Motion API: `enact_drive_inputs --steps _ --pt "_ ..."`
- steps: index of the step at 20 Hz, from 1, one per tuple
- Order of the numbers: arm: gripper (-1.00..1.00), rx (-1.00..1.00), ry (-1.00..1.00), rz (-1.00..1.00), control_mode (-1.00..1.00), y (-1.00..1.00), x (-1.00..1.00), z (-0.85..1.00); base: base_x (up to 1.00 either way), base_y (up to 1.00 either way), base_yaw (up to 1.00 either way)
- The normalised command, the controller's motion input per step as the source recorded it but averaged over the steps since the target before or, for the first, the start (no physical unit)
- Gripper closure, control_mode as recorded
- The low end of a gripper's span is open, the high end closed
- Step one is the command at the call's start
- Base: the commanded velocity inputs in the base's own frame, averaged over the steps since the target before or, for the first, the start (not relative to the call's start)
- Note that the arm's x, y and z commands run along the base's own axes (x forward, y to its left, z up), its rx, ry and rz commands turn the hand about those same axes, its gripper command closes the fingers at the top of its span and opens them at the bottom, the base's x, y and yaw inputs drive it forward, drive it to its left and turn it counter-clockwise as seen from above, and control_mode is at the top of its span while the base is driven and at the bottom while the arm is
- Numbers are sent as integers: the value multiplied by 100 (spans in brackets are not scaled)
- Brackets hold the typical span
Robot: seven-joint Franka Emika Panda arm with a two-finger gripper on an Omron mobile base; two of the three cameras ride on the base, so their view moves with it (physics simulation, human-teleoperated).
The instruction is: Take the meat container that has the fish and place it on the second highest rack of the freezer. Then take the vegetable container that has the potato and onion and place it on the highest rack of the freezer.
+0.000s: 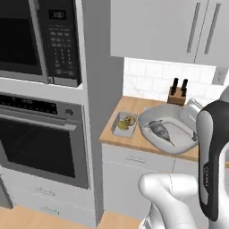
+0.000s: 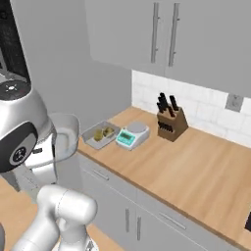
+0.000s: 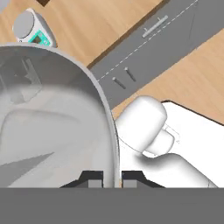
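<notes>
The gripper point(image 3: 112, 177) is clamped on the rim of the meat container point(image 1: 167, 127), which sits right of centre in the left base view, lifted in front of the counter point(image 2: 196, 166). The fish point(image 1: 160, 130) lies loose in its middle. The tub looks light and stiff but smooth, so a one-sided hold on the thin wall could let it tip or slip; keeping it level should stop the fish sliding. The tray with the potato and onion point(image 1: 126, 122) rests on the counter's left end, beside a small scale point(image 2: 132, 135).
</notes>
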Motion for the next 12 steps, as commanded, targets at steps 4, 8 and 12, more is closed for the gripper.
enact_drive_inputs --steps 4,8,12 --pt "100 0 0 0 100 0 0 0 -20 44 67" --pt "100 0 0 0 100 0 0 0 2 72 56" --pt "100 0 0 0 100 0 0 0 44 100 3"
